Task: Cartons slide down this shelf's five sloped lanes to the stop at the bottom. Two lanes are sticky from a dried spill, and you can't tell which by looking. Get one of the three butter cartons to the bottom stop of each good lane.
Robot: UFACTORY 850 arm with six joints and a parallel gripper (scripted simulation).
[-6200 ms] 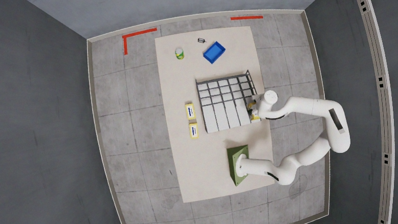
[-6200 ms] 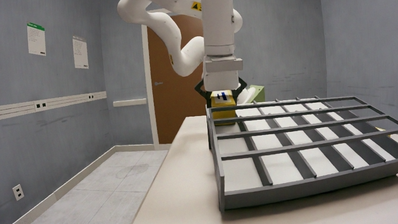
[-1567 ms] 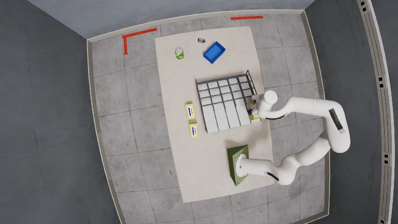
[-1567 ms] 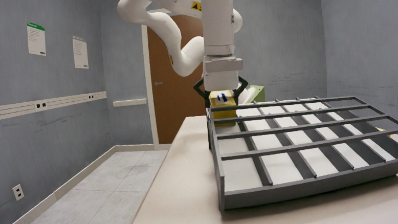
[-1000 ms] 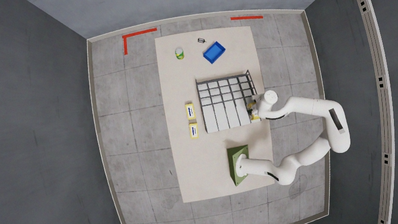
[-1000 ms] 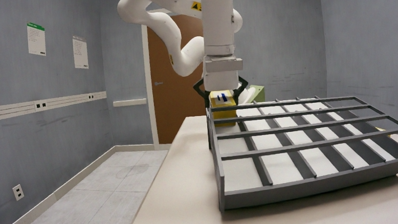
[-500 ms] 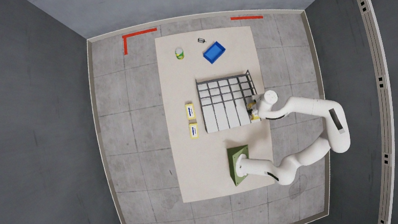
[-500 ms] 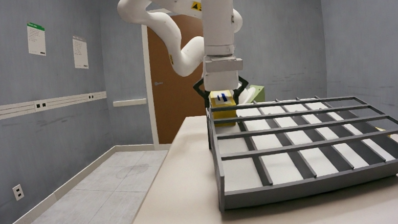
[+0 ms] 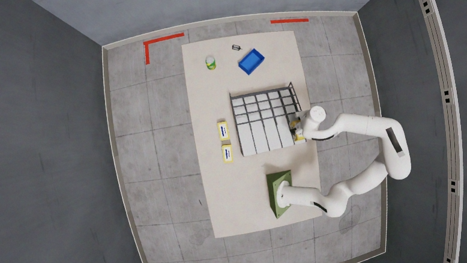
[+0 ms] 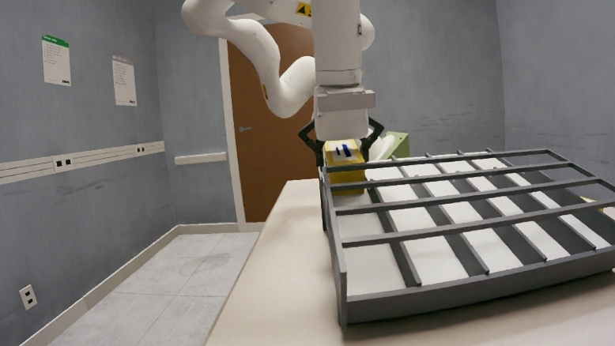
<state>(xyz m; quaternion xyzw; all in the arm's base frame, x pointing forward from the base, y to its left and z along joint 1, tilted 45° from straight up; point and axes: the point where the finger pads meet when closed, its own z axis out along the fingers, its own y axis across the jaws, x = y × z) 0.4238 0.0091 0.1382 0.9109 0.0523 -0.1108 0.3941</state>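
Releasing a butter carton (image 10: pixel 342 165) at the top of the shelf's (image 10: pixel 473 283) end lane.

We hold the gripper (image 10: pixel 342 148) centred, its fingers (image 10: pixel 311 141) spread wide and gripping nothing, then lift straight up so the carton slides undisturbed. Two more cartons (image 9: pixel 223 130) lie on the worktop (image 9: pixel 235 196); farther off, the blue bin (image 9: pixel 251 60) appears empty.

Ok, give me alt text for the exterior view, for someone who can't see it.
A white robot arm's gripper hangs with open fingers either side of a yellow butter carton at the high end of a grey sloped shelf, which stands on a beige table.
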